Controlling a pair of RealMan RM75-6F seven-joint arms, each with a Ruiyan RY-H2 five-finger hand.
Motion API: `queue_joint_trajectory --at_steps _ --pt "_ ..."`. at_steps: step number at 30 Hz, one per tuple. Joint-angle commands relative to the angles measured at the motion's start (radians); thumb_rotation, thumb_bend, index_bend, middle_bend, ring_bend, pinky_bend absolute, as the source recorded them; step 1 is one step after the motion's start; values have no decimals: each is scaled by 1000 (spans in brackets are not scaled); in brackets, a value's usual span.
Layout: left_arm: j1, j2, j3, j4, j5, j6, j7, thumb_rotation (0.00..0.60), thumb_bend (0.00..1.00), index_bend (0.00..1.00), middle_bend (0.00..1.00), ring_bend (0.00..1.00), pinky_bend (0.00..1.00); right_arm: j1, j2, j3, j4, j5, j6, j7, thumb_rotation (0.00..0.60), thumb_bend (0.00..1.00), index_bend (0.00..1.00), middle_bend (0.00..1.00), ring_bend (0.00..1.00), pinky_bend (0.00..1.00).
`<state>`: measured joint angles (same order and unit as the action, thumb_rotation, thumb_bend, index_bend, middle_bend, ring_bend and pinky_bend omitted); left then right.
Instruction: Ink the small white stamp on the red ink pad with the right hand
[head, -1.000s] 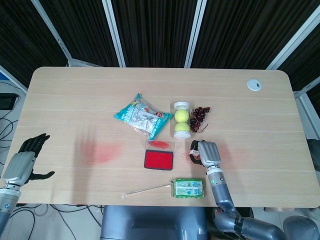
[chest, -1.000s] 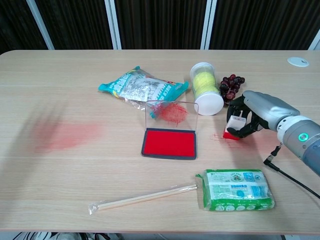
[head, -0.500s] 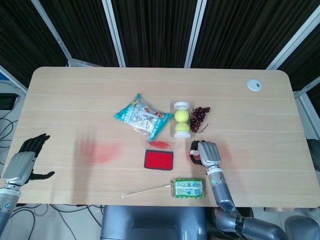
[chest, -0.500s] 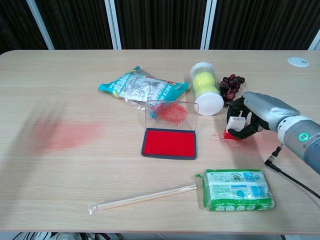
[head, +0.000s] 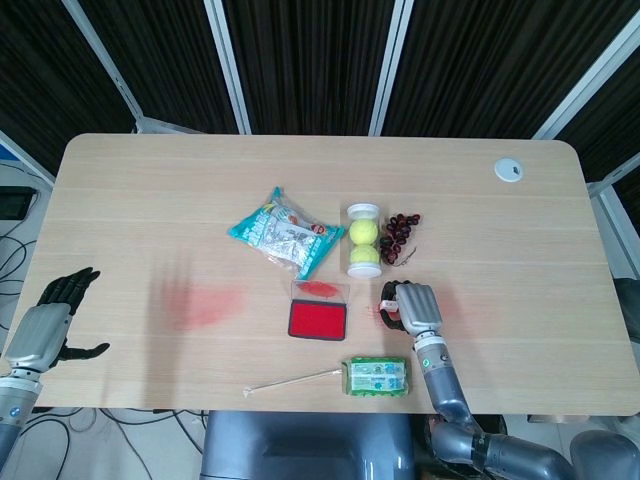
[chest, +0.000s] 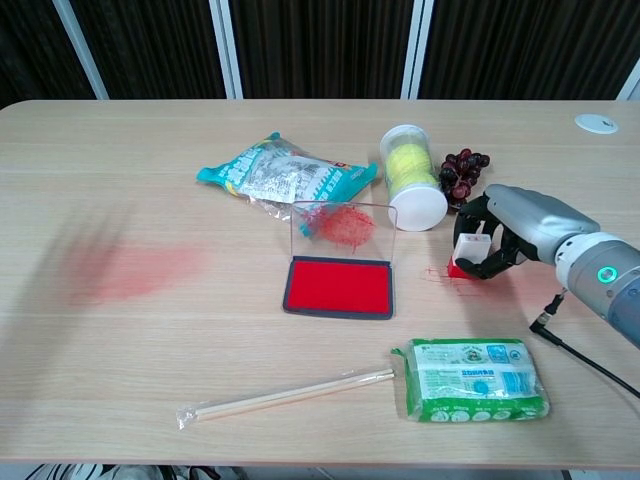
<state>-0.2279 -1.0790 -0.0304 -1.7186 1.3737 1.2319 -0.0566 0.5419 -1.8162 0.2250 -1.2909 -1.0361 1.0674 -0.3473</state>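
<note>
The right hand (chest: 505, 232) is closed around the stamp (chest: 468, 252), its dark fingers (chest: 487, 262) curled over the white body. The stamp's red base sits on the table (chest: 300, 60), on a small red smear. Stamp and hand lie to the right of the ink pad (chest: 338, 287), apart from it, with bare wood between. In the head view the right hand (head: 415, 305) covers most of the stamp (head: 386, 309), and the ink pad (head: 318, 319) lies level with it to the left.

The ink pad is open; its clear lid (chest: 343, 227) stands upright at the far edge, marked with red.

The left hand (head: 50, 318) holds nothing, fingers spread, above the table near its left edge. It appears in the head view only.

Item count:
- One stamp.
- One ink pad.
- One tube (chest: 412, 176) holding two tennis balls (head: 362, 246).
- One bunch of grapes (chest: 461, 174), just beside the tube.
- One snack bag (chest: 280, 176).
- One green pack (chest: 475, 379), near the front edge.
- One wrapped pair of chopsticks (chest: 288, 396).
- One large red stain (chest: 135, 272) on the left of the table.
</note>
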Motion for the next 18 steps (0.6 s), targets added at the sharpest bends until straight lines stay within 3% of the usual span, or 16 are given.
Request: queue_joint_trajectory --at_steps 1,18 --pt "0 0 0 0 0 -1 0 600 38 0 0 0 0 0 1 0 -2 3 -1 -3 600 483 579 468 429 487" --pt "0 0 -1 0 -1 1 1 600 38 0 0 0 0 2 8 -3 -10 12 -4 -10 600 472 411 461 427 478"
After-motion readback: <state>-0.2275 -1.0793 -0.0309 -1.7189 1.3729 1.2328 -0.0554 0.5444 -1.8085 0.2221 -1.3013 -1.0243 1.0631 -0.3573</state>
